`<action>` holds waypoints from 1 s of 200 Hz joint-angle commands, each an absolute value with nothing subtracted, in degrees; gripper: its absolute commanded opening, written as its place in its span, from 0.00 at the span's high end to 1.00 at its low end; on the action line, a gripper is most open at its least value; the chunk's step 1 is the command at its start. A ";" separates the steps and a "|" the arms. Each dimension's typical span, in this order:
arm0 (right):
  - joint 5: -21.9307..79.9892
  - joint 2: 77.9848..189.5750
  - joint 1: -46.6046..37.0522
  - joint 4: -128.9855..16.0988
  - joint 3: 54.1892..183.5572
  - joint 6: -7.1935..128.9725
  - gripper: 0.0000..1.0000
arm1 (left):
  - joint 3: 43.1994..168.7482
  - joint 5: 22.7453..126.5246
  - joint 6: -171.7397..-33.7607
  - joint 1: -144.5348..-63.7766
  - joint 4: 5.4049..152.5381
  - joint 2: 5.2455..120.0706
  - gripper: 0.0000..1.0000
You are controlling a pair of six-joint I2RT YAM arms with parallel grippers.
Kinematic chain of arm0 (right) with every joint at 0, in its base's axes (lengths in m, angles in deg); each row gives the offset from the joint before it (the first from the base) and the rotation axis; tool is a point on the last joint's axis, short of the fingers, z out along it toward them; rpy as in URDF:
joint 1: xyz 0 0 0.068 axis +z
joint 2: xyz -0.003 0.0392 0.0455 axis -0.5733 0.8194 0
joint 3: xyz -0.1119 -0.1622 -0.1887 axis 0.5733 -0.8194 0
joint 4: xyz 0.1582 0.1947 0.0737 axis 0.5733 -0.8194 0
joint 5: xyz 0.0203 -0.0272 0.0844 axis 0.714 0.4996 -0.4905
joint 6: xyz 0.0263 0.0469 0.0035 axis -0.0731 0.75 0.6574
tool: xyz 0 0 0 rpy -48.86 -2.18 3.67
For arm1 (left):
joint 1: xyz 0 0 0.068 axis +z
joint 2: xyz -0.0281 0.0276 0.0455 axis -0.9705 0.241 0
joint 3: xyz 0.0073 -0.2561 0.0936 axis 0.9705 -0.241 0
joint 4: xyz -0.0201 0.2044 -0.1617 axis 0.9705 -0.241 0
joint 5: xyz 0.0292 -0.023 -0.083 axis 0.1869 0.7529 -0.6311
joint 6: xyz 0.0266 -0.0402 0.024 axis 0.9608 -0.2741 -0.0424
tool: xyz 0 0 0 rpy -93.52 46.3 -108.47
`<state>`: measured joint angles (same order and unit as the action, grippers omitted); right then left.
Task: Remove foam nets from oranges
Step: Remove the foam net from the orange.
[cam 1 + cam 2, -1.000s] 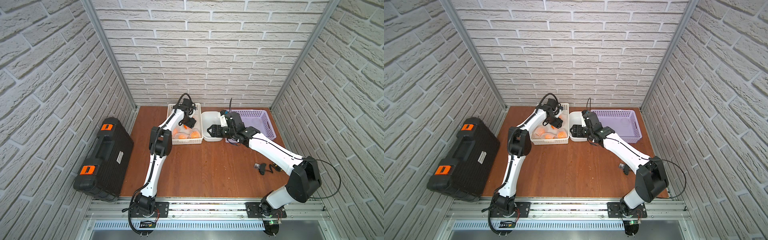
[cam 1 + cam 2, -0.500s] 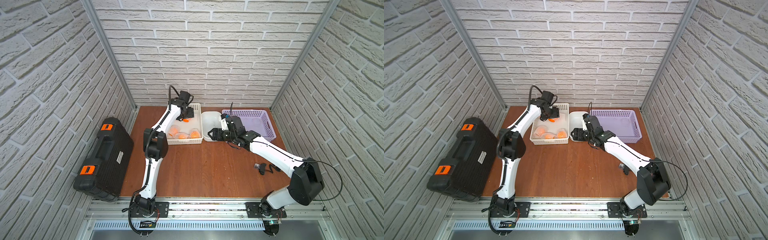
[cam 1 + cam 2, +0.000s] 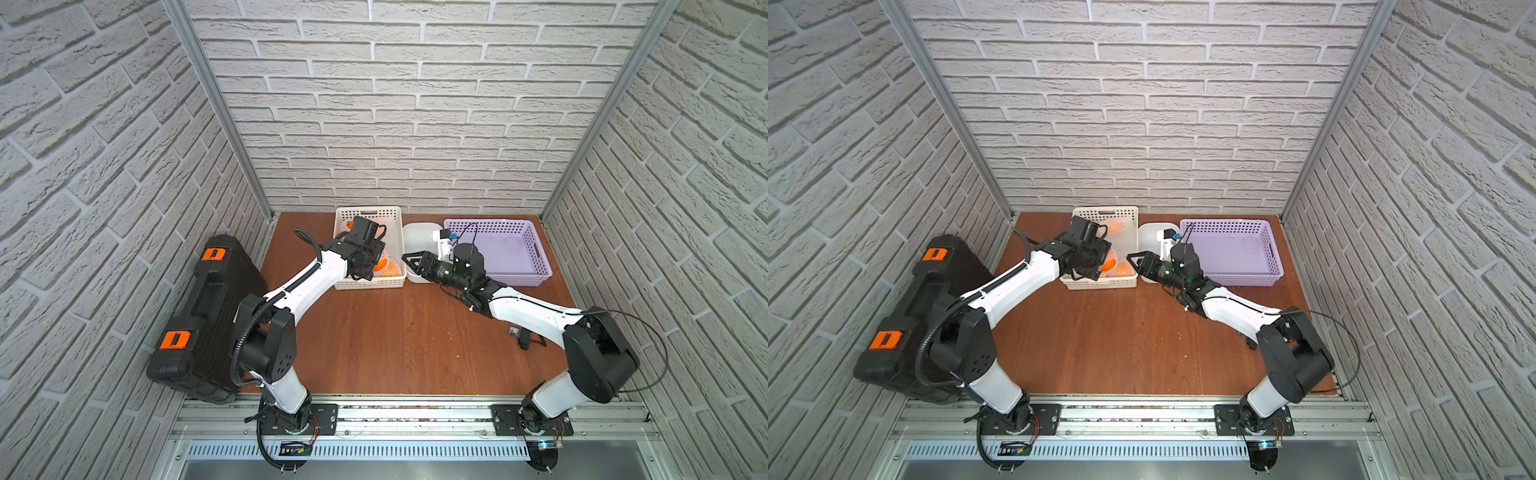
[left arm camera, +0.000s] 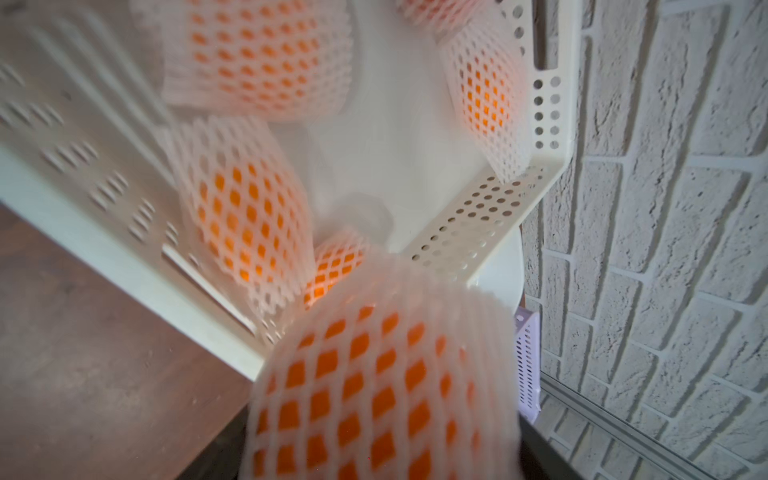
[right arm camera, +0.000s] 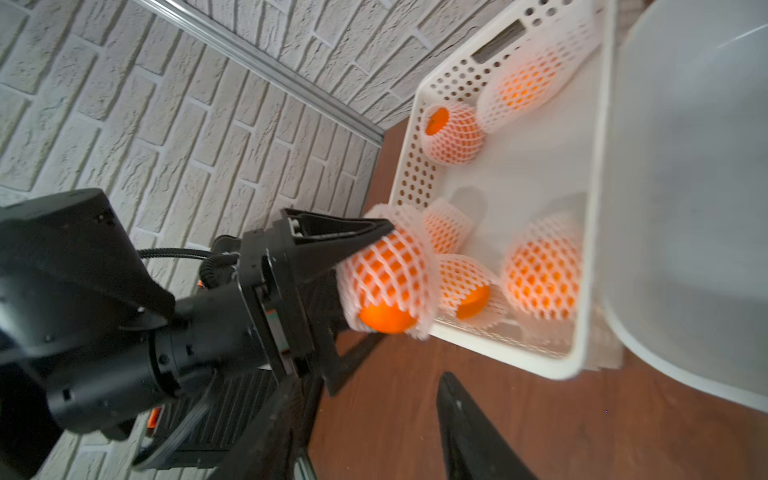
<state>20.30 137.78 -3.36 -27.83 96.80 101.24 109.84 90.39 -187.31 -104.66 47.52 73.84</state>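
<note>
From my station I can read no word, number or brand in any of the views. The two orange latches (image 3: 175, 340) on the black case (image 3: 208, 299) each carry a dark mark that looks somewhat like a letter D, but I cannot tell if it is a letter or only a recess. Below the base of the left arm (image 3: 307, 286) sits a small black plate (image 3: 294, 449) with pale stripes, and it is too small for me to read.
</note>
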 commanded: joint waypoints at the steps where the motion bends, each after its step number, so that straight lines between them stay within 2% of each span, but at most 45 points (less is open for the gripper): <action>1: 16.11 140.49 -0.34 -14.99 97.89 107.84 0.53 | 108.29 94.13 -197.50 -105.65 53.89 69.65 0.36; 81: 22.24 139.75 3.04 -18.51 96.08 103.13 0.58 | 105.12 93.72 -200.84 -106.64 55.21 65.39 0.38; 119: 26.70 138.09 2.98 -26.74 98.63 94.31 0.58 | 104.06 93.54 -200.77 -107.00 54.48 62.97 0.39; 200: 26.72 138.58 2.94 -32.33 103.62 86.83 0.57 | 103.18 92.04 -200.48 -107.60 54.92 61.65 0.41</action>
